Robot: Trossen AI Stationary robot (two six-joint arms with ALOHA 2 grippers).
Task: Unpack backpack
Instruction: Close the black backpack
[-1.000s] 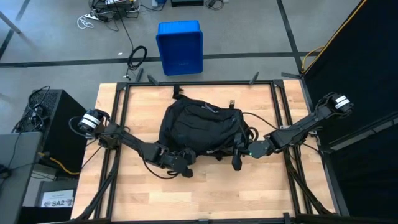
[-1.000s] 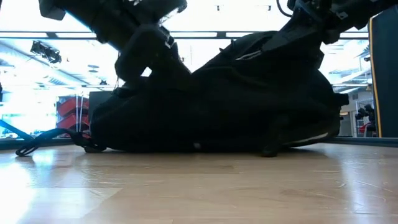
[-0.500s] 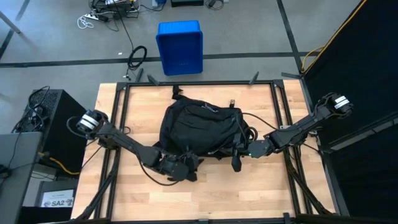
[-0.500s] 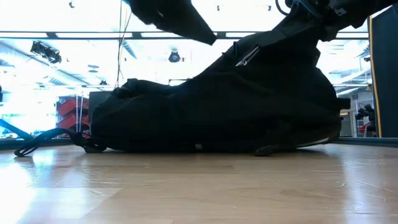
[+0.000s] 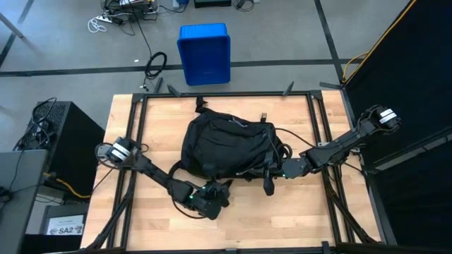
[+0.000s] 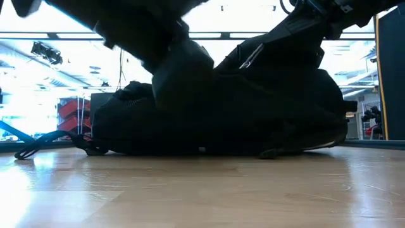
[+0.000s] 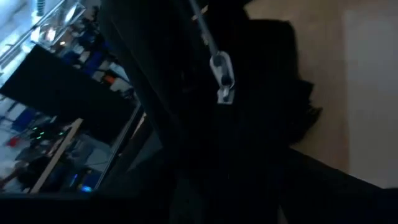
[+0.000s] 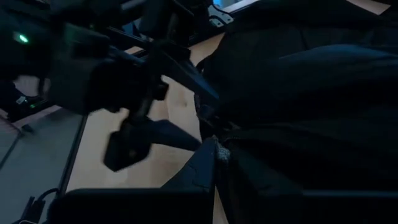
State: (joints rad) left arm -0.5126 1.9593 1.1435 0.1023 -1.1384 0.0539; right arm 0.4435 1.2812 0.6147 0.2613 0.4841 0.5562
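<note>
The backpack (image 5: 227, 145) lies mid-bench (image 5: 296, 212). The left gripper (image 5: 212, 200) sits just near of its left corner, jaws about half open, holding nothing. The right gripper (image 5: 270, 182) has its jaws closed at the backpack's near right edge, apparently pinching fabric.

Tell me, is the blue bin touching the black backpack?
Apart. The high view shows the blue bin on the floor beyond the table's edge, while the backpack lies on the table.
</note>
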